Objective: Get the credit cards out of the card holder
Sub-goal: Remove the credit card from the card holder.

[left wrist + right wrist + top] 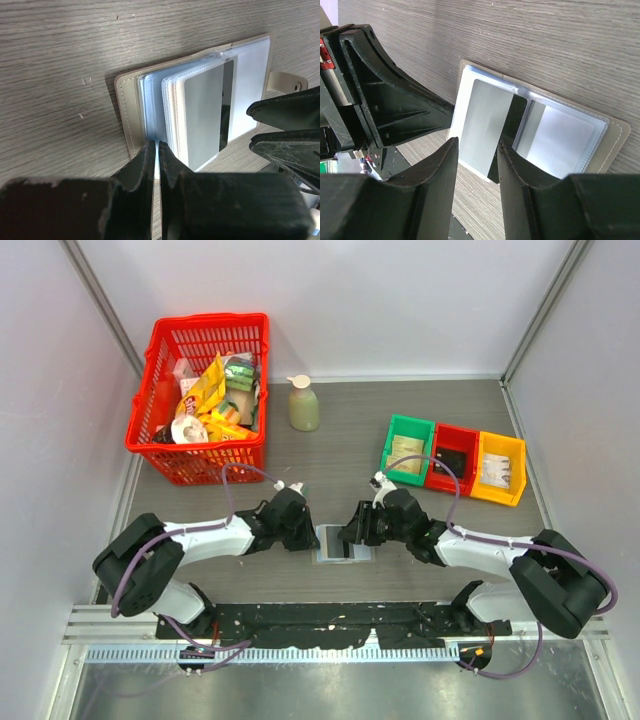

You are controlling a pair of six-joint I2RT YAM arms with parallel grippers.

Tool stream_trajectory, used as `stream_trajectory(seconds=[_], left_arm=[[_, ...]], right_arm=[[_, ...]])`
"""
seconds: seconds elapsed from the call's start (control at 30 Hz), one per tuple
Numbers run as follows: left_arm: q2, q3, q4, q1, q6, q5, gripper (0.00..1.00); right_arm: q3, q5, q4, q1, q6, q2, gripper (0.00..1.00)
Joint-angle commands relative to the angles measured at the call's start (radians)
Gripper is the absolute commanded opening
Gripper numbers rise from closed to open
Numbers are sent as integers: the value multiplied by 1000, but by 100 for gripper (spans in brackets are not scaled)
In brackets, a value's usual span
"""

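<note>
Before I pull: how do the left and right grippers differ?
Left gripper is shut on nothing, its tips just over the card holder's sleeve edge; right gripper is open, holding nothing. Left sits at the holder's left side, right at its right, over the grey credit card. Both reach the open holder.

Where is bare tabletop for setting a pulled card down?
The table is bare between the bottle and the green bin, and in the strip from the bottle down to the card holder. It is crowded there, where the left hand and right hand meet.
</note>
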Motion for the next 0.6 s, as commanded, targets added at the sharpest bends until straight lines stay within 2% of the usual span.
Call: stream_trajectory(seconds=[0.0, 0.3, 0.43, 0.57], left_arm=[[-45, -7, -27, -5, -6, -34, 11], [-223, 52, -197, -5, 37, -183, 22], [-226, 74, -147, -5, 29, -102, 22], [-139, 82, -65, -8, 6, 4, 20]], right_arm=[[-1, 24, 4, -7, -1, -16, 42], [-56, -77, 108, -65, 8, 2, 48], [-80, -126, 214, -76, 35, 42, 50], [-110, -153, 298, -91, 78, 87, 50]])
